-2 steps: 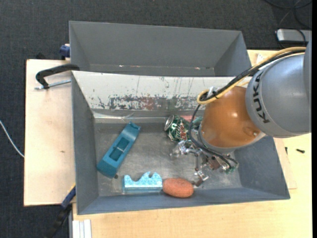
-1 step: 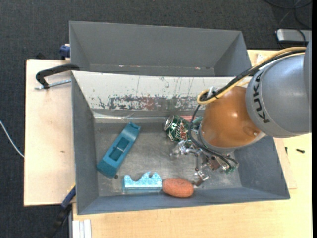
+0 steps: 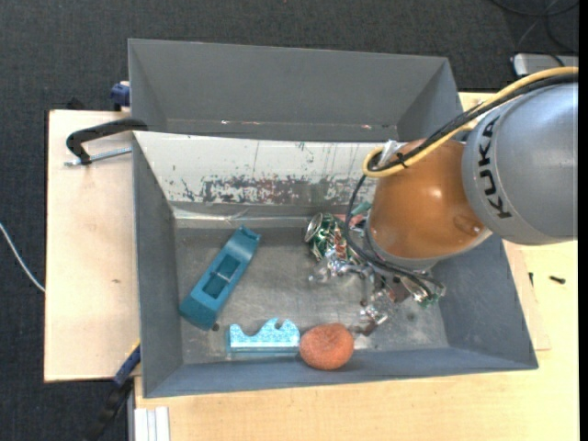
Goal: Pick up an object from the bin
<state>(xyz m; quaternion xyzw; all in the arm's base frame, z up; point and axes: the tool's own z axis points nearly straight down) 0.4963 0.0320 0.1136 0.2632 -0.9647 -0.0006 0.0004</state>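
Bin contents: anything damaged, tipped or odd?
One thing: the green-and-silver can near the middle of the bin looks crumpled, next to the gripper. The blue tape dispenser lies slanted at left. The light-blue notched piece and the orange ball sit against the front wall. Nothing spilled.

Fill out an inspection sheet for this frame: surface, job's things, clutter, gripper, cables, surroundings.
Surface: grey metal bin, back wall scuffed.
Job's things: blue tape-dispenser-like block on the left; pale blue notched piece and orange-red round lump by the near wall; crumpled green-silver can mid-floor.
Clutter: black-handled clamp at the bin's left edge, blue-and-black tool at lower left, loose cables on the carpet, small black bits on the table at right.
Gripper: gripper low in the bin's right half, between the can and the lump; whether it holds anything cannot be told.
Cables: yellow and black cables run over the arm's orange cover.
Surroundings: dark carpet.
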